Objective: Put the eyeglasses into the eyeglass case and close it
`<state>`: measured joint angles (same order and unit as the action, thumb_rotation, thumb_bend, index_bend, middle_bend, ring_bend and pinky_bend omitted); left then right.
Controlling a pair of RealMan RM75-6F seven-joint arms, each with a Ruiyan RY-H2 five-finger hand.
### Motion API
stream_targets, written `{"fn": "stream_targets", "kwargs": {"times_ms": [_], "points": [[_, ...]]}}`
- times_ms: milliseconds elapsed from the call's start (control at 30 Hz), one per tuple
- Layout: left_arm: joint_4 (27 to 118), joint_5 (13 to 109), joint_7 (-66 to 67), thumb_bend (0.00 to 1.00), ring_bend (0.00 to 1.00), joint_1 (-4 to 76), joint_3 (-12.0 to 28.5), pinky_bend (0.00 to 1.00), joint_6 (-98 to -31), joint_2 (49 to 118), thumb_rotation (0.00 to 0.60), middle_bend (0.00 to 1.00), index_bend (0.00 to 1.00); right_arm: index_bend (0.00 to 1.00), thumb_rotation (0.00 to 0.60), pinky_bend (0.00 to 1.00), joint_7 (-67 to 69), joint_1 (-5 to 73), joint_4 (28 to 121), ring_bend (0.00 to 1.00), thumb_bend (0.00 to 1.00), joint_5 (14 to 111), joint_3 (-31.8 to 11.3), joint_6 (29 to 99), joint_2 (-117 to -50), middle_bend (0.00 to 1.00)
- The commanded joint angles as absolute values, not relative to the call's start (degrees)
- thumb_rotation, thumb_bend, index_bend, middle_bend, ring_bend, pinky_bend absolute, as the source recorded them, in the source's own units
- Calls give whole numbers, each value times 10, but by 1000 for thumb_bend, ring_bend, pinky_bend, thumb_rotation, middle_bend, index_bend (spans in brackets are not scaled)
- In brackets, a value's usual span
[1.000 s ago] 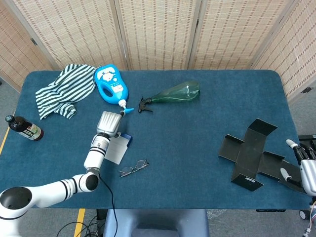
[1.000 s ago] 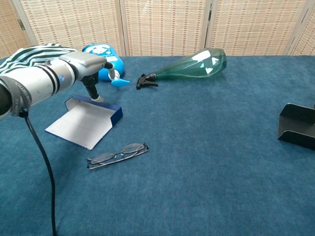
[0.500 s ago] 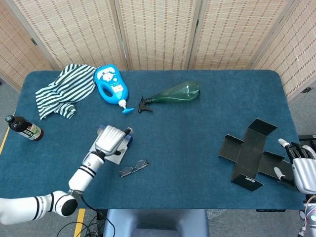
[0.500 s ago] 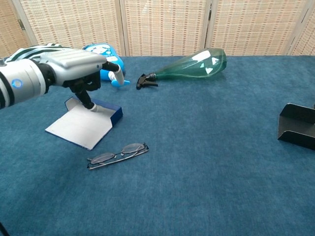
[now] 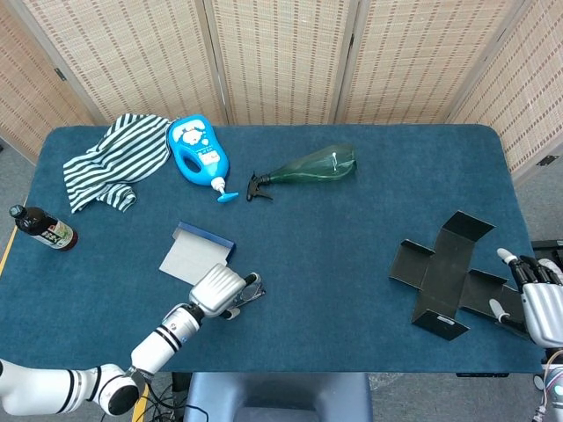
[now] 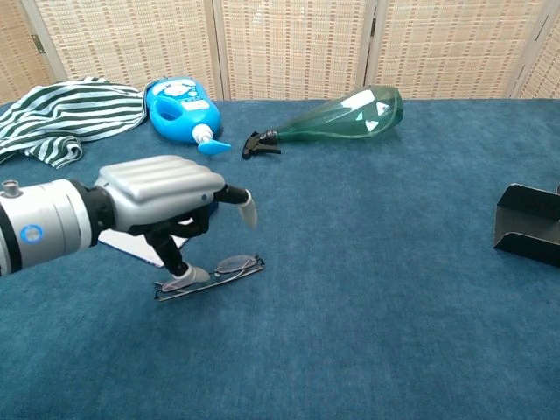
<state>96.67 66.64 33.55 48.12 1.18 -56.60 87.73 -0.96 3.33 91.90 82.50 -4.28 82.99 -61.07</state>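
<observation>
The table (image 5: 352, 237) is a wide blue mat, and the task's things sit in its near-left part. The case (image 5: 197, 253) lies open and flat there, white inside up, its raised blue edge toward 12 o'clock; in the chest view only a sliver of it shows behind the hand.

The left hand (image 6: 162, 203) hangs over the glasses (image 6: 229, 267), just at 5 o'clock from the case in the head view. Its palm faces down. Its thumb is curled downward, its tip reaching the left lens; the fingers jut out toward 3 o'clock. Nothing looks pinched yet, and I cannot tell for sure whether that tip is touching the frame or just above it.

The glasses lie folded and flat on the table. Their long axis runs from about 8 o'clock to 2 o'clock in the chest view. The hand covers the 8 o'clock end; the 2 o'clock end sticks out free beyond the fingers.

The right hand (image 5: 533, 301) sits well apart at the far right edge of the table, fingers loosely spread and holding nothing, beside a flattened black box (image 5: 453, 277). The left hand is plainly the nearer one, so the pick-up probably falls to it, with the case lying just at 11 o'clock for the drop.
</observation>
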Motion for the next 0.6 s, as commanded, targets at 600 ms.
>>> {"fn": "stream_targets", "kwargs": {"times_ms": [600], "points": [[885, 655, 405, 239, 997, 461, -7, 1000, -578, 919, 600, 1000, 296, 100, 600, 206, 0, 35, 911, 192, 281, 826, -42, 827, -614, 241]]}}
